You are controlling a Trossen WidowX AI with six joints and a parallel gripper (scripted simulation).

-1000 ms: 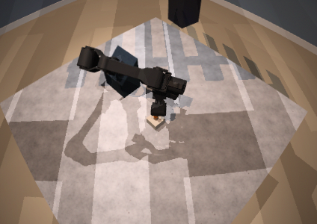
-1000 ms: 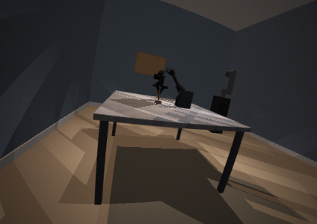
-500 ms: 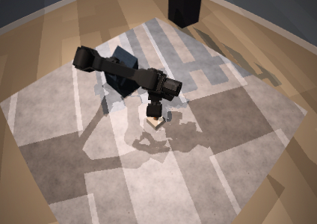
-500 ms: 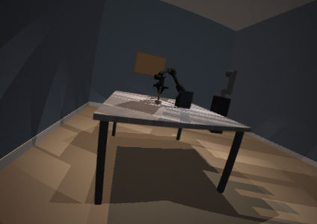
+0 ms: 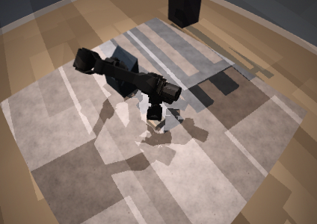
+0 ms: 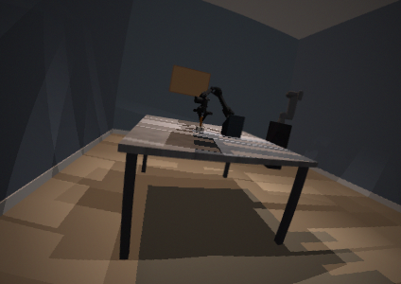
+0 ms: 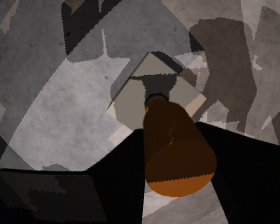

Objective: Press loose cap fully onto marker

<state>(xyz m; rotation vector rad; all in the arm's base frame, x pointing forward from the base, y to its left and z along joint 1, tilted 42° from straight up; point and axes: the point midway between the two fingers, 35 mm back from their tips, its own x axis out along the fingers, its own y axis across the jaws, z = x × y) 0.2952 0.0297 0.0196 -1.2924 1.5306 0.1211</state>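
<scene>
End effector clamped on cap, poised over marker in holder block, mid-surface; next: press straight down.

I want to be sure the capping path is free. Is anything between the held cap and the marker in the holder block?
Nothing visible. In the wrist view the cap, clamped in the pincer, points at the holder block, with no other object between them.

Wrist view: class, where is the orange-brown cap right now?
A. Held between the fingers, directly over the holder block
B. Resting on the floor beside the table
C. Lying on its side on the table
A: the cap sits between the dark fingers, with the holder block directly beyond its tip.
</scene>
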